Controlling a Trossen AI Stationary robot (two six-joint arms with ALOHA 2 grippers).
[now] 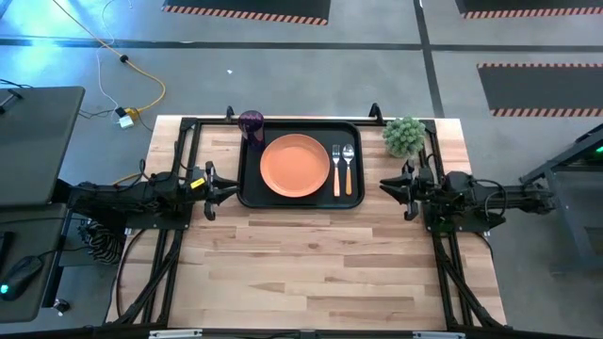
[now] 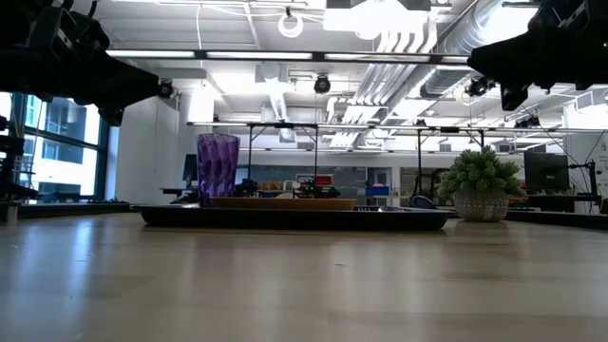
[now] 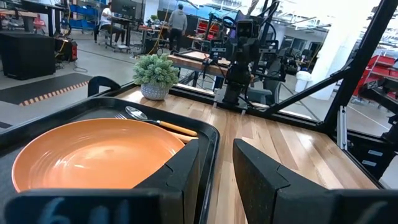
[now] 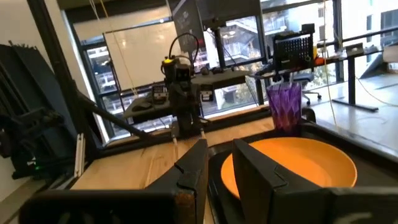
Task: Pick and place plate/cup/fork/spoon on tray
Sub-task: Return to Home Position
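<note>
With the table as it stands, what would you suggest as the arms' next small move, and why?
Probably just retract both arms to rest: the plate, cup, fork and spoon all sit on the tray, and the left gripper and right gripper hang open and empty beside it.

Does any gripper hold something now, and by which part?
Nothing is held. The left gripper and the right gripper are both open and empty, one at each side of the tray.

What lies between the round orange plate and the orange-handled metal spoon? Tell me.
The orange-handled silver-tined fork, on the black tray; the high view shows it.
</note>
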